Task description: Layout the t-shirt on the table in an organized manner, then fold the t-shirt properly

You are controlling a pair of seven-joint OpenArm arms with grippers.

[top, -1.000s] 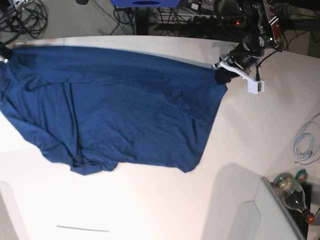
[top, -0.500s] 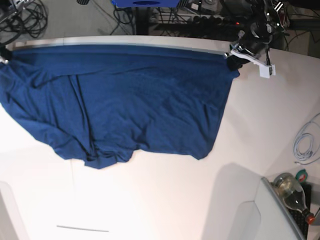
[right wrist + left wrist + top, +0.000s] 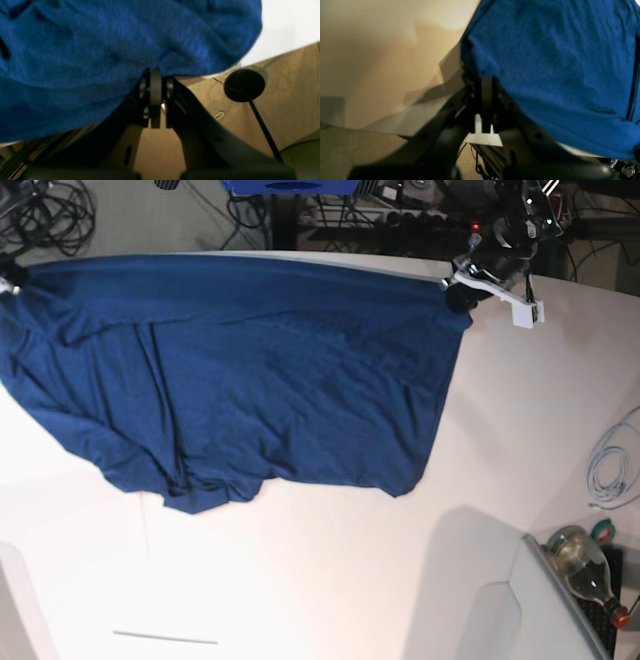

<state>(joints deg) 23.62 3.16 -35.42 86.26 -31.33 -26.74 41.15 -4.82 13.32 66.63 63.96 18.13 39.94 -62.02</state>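
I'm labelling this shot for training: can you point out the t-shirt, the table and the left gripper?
t-shirt (image 3: 270, 370), base view, middle of the spread cloth.
table (image 3: 330, 580), base view, bare white top in front of the shirt.
left gripper (image 3: 458, 293), base view, at the fingers pinching the shirt's corner.

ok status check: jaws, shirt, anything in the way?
Both grippers shut on the t-shirt: left gripper, right gripper. Shirt stretched between them, lower part draped on the table. Nothing in the way.
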